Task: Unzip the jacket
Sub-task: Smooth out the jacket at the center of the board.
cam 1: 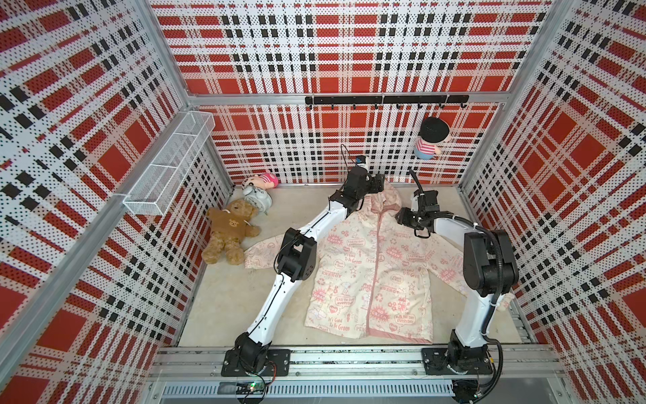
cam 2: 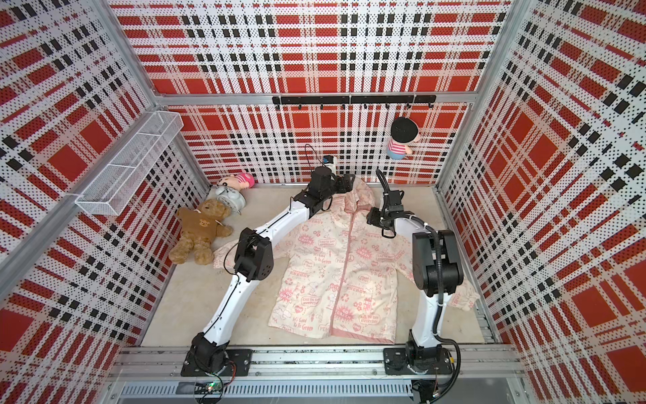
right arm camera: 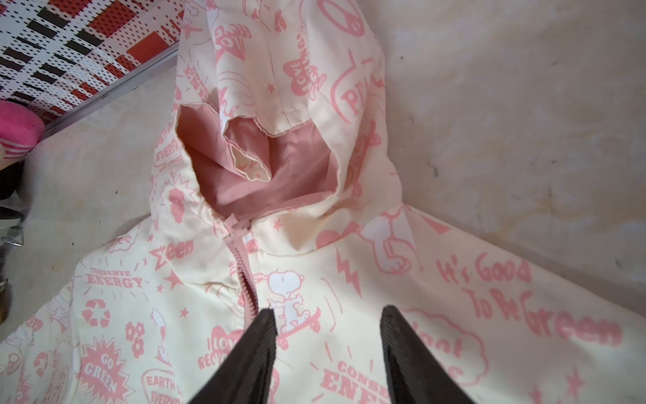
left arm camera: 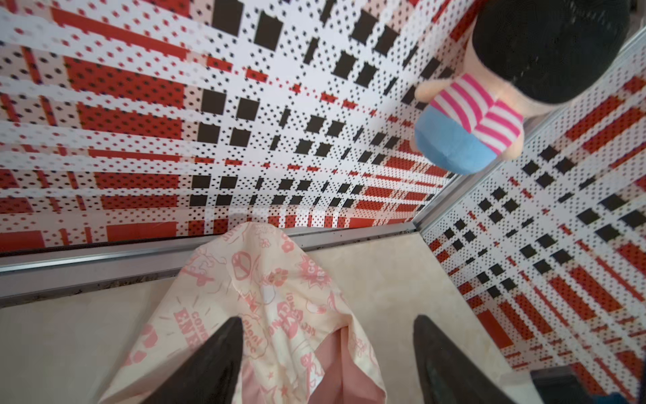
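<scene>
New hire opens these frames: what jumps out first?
The red, black and white plaid walls surround everything. Then the cream jacket with pink prints, spread flat mid-table and zipped up, both arms reaching to its hood end with left gripper and right gripper open. A brown teddy bear lies at the far left; a striped-shirt doll hangs at the back.

The jacket (cam 1: pixel 377 273) lies flat on the beige floor (cam 1: pixel 227 307), front up, hood toward the back wall (cam 1: pixel 297 147) — its pink zipper (cam 1: pixel 374 290) runs closed down the middle. The left gripper (cam 1: pixel 380 183) sits at the hood's top edge; the right gripper (cam 1: pixel 401 216) sits beside the collar. A teddy bear (cam 1: pixel 229 231), alarm clock (cam 1: pixel 259 200) and pink plush (cam 1: pixel 267 180) occupy the far left corner — a striped doll (cam 1: pixel 429 140) hangs on the back wall
</scene>
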You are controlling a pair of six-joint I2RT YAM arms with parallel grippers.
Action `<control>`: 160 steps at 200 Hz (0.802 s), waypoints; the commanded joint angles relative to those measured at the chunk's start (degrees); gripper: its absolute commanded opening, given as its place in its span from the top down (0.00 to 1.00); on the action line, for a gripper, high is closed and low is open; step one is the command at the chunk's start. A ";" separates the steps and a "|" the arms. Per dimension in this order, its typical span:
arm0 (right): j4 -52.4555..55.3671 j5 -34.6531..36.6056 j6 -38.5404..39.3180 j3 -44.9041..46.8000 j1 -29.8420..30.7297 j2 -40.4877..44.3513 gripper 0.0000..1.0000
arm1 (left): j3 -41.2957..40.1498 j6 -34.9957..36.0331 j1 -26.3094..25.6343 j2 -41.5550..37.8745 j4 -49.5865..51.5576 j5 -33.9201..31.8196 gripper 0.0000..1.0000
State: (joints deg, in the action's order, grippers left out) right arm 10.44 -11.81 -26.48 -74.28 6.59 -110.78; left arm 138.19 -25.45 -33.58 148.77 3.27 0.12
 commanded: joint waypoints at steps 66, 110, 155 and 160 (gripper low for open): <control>-1.96 -0.32 0.09 3.55 0.18 4.44 0.48 | 3.13 1.20 0.95 8.82 4.99 -0.60 0.38; -1.77 0.03 0.03 4.34 0.22 5.31 0.48 | 5.16 1.18 0.11 11.48 6.02 1.54 0.42; -1.21 0.30 0.18 5.02 0.18 6.15 0.48 | 5.51 1.39 0.01 12.34 8.15 -0.47 0.57; -1.14 0.28 0.13 5.03 0.22 6.26 0.48 | 5.51 1.35 0.09 12.40 8.44 -0.72 0.59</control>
State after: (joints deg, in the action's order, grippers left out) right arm 9.58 -11.77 -26.50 -70.19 6.59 -107.02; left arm 142.12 -24.88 -33.47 159.61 9.56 0.51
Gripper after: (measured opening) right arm 0.523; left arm 0.449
